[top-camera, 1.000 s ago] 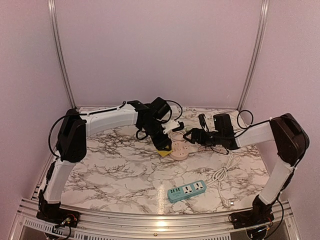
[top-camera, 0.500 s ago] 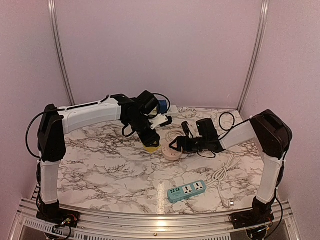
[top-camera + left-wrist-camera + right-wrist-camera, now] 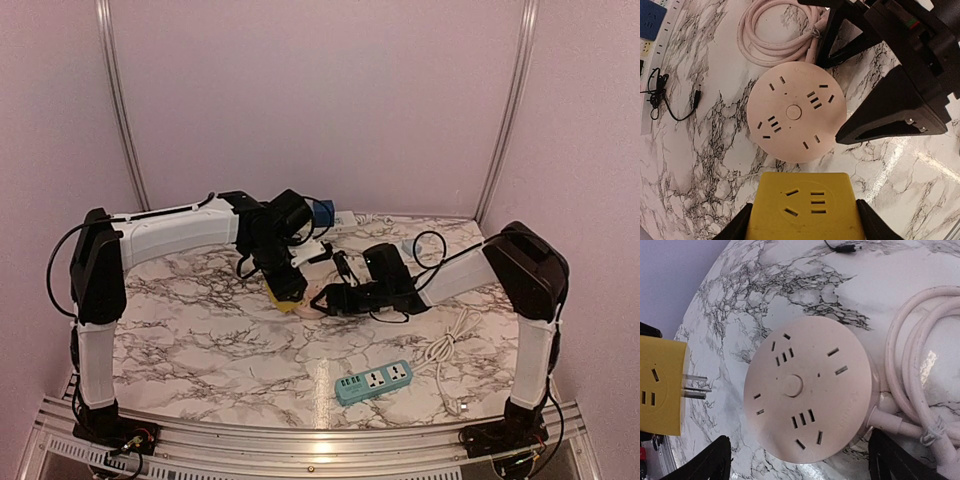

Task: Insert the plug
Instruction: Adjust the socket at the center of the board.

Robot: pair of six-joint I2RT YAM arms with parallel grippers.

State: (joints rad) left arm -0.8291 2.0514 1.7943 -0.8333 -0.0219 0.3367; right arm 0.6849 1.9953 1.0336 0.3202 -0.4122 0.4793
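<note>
My left gripper (image 3: pixel 283 288) is shut on a yellow cube plug (image 3: pixel 286 297), held just left of the round pink socket (image 3: pixel 318 300). In the left wrist view the cube (image 3: pixel 805 205) fills the space between my fingers, with the socket (image 3: pixel 796 112) just beyond it. My right gripper (image 3: pixel 336 297) is open wide, its fingers either side of the socket's near edge. In the right wrist view the socket (image 3: pixel 807 390) lies flat, and the cube (image 3: pixel 660 385) hangs at the left with its metal prongs (image 3: pixel 695 386) pointing at the socket, a small gap between them.
The socket's pink cable (image 3: pixel 920 365) is coiled beside it. A teal power strip (image 3: pixel 373 381) and a white cable (image 3: pixel 448 352) lie at the front right. A blue and white strip (image 3: pixel 330 215) and a thin black lead (image 3: pixel 670 97) lie at the back.
Both arms have moved left. The pink socket has slid left along with my right gripper. The left gripper has kept the yellow plug beside it.
</note>
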